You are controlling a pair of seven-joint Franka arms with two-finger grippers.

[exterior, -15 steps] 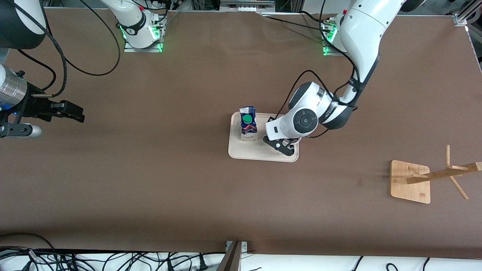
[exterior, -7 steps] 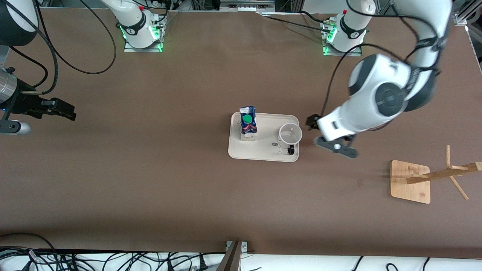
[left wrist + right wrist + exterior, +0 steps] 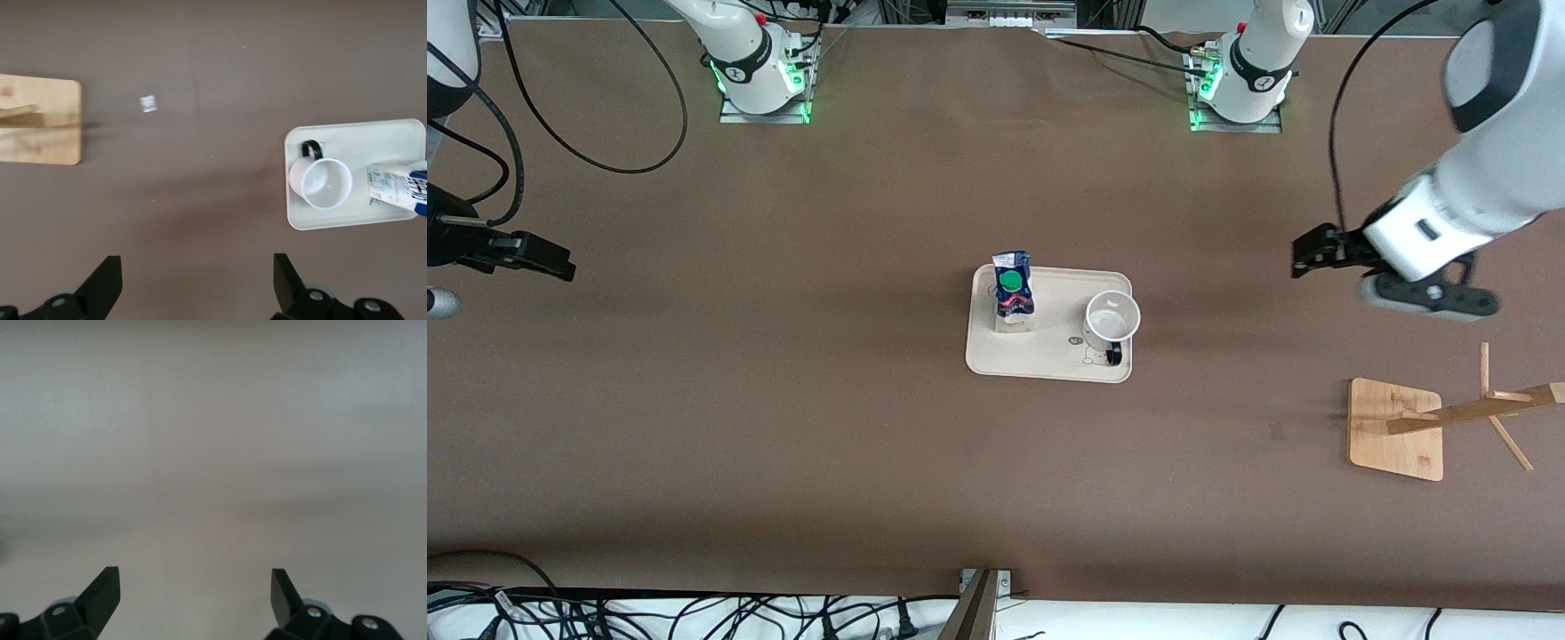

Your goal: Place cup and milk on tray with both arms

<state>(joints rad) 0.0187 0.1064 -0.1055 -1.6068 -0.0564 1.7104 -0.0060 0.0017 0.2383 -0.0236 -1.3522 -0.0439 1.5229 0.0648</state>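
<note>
The cream-white tray (image 3: 1049, 357) lies mid-table. On it the milk (image 3: 1014, 293) carton stands upright at the end toward the right arm. The white cup (image 3: 1112, 318) stands upright at the end toward the left arm, its black handle pointing at the front camera. My left gripper (image 3: 1309, 252) hangs open and empty over bare table, between the tray and the left arm's end. Its wrist view shows the tray (image 3: 400, 137), cup (image 3: 320, 183) and milk (image 3: 398, 187) well off from the open left gripper (image 3: 197, 280). My right gripper (image 3: 551, 260) is open over bare table at the right arm's end, with nothing between the right gripper's (image 3: 195, 593) fingers.
A tan wooden rack with a flat base (image 3: 1396, 428) and a slanted pole (image 3: 1476, 411) stands toward the left arm's end, nearer the front camera than the left gripper. Its base (image 3: 40, 120) also shows in the left wrist view. Cables run along the table's edges.
The left gripper opened and let go of the cup on the tray, then rose and swung away toward the left arm's end. The right gripper drew back farther toward its own end.
</note>
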